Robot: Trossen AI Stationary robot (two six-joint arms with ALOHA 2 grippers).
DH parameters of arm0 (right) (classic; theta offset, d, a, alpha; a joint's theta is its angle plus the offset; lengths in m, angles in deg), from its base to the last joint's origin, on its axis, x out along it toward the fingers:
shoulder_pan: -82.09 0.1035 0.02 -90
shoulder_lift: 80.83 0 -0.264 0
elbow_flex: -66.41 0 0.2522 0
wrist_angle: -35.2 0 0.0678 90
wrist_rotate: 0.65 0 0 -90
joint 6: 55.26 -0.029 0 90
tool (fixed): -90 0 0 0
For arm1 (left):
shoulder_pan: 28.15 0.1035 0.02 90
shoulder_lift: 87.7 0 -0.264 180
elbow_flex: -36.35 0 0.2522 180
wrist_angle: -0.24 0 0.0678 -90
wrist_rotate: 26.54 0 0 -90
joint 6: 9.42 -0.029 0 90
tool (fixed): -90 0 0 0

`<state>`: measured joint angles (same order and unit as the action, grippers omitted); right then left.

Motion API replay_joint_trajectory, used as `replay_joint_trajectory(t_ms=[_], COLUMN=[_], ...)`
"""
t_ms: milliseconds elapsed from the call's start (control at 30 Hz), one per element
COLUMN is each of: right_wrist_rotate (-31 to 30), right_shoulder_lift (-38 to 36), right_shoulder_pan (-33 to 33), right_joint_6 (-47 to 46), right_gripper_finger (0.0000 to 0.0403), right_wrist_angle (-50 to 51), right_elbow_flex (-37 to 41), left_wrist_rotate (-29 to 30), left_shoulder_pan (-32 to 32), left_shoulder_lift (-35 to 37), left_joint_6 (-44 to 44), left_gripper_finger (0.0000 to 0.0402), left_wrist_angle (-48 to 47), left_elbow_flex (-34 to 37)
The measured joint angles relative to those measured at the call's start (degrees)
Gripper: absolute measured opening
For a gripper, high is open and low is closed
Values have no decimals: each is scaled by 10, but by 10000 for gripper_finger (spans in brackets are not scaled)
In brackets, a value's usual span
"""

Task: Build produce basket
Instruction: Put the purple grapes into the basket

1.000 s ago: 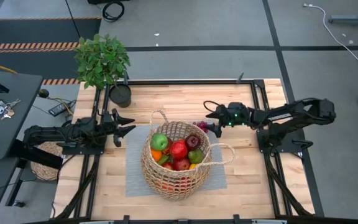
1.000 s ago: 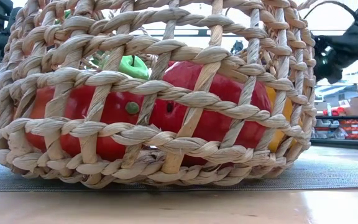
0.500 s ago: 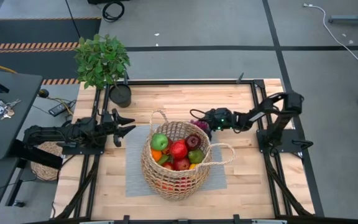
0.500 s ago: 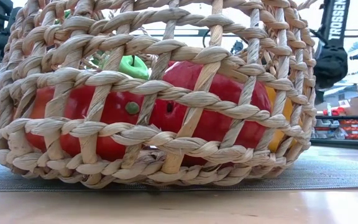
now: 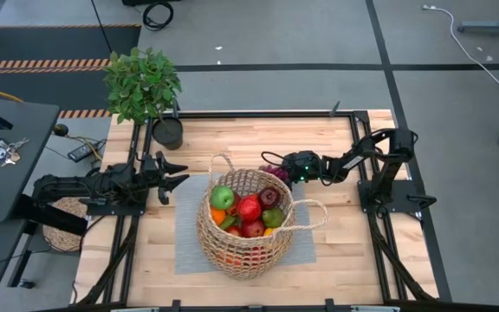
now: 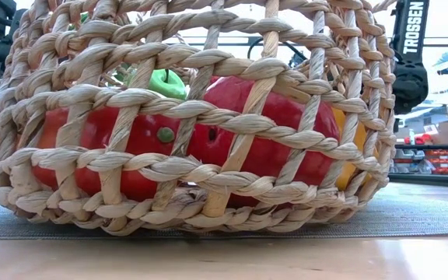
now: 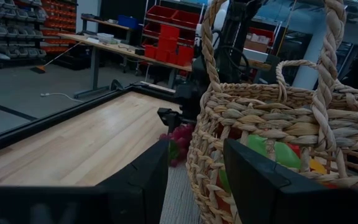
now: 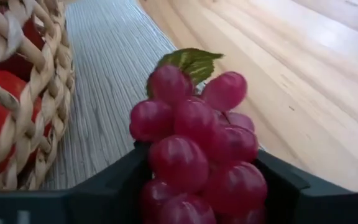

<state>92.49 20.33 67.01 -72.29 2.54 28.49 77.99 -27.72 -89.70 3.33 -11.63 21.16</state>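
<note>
Purple grapes (image 8: 194, 146) clamped in right gripper (image 8: 197, 186) beside basket (image 5: 243, 227), left gripper (image 5: 173, 174) partly open and empty.

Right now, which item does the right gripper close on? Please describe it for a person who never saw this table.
Find the big wicker basket on the grey mat. Just beyond its far rim, beside the right gripper, lies a bunch of grapes. It is a cluster of small dark-red balls with one green leaf, unlike the single round fruits inside the basket.
</note>
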Motion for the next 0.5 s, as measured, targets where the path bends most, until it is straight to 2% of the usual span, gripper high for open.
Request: replay_joint_trajectory(t_ms=[167, 500], right_wrist_rotate=[11, 12], right_shoulder_lift=[-14, -94], right_shoulder_pan=[-3, -30], right_joint_6=[-20, -23], right_gripper_finger=[188, 176], right_wrist_angle=[-12, -14], right_elbow_flex=[0, 0], left_wrist_rotate=[0, 0], left_shoulder_pan=[0, 0], left_shoulder_lift=[0, 0], left_joint_6=[0, 0], left_gripper_finger=[160, 160], left_wrist_angle=[0, 0], left_elbow_flex=[0, 0])
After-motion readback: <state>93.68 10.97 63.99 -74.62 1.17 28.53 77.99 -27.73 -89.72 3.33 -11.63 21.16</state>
